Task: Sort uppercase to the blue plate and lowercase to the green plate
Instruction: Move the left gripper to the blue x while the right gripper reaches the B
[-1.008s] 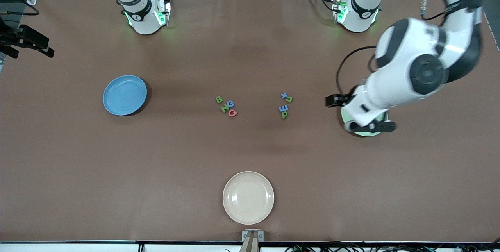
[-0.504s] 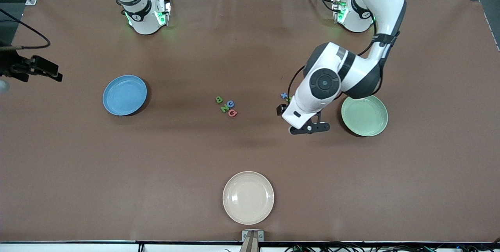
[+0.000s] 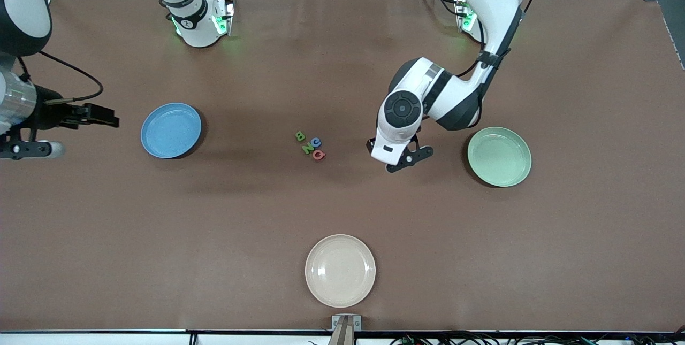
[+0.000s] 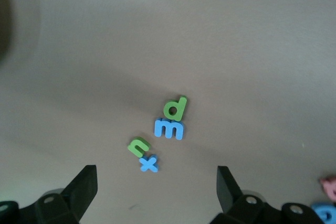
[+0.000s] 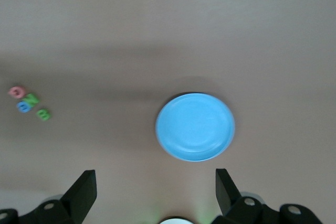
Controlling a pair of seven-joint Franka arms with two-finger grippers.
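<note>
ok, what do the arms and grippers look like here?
Both arms have glossy white shells with black joint bands and round dark joint caps. Thin black cables loop along the links. The bases glow green. The left gripper and the right gripper are black, each with two wedge-shaped fingers with small round screw holes. No other markings are legible.

Blue plate (image 3: 170,130), mint-green plate (image 3: 499,156), cream plate (image 3: 340,270), brown table (image 3: 214,216).

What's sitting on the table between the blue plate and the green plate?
In the front view, the uppercase letters lie between the blue plate and the green plate; the left tool hangs over the lowercase letters.
</note>
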